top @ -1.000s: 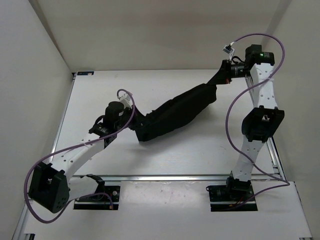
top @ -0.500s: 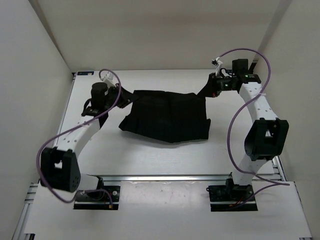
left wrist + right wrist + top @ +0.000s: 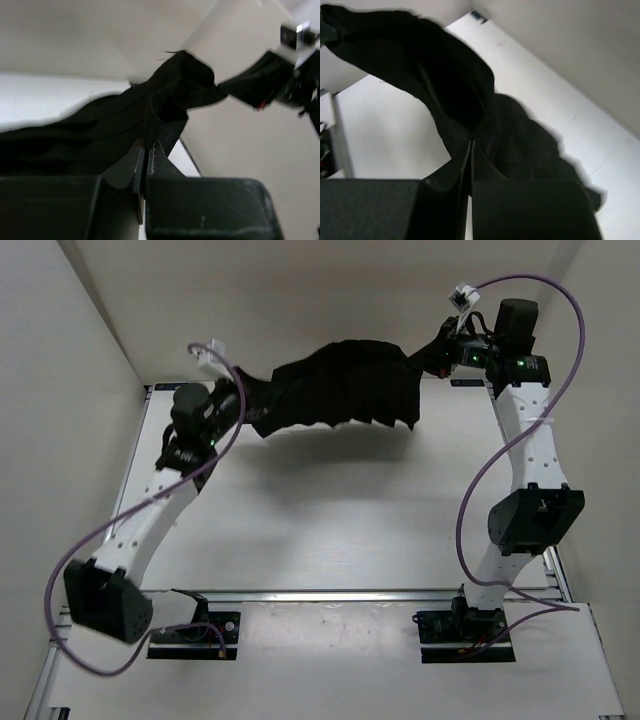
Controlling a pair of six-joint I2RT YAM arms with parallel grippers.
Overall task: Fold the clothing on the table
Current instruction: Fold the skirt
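Both arms [image 3: 150, 515] [image 3: 528, 440] extended far, high; clothing [image 3: 340, 388] seemingly hanging clear between.

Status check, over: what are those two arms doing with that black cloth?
Left gripper shut on clothing. Right gripper likewise. Clothing hangs stretched between them above table. Nothing obstructing.

Plain black clothing [image 3: 340, 385], white table [image 3: 330, 530].
You see matte fabric with no pattern; your arm links [image 3: 160, 515] are white with black joints, and their cables [image 3: 466, 502] are purple.
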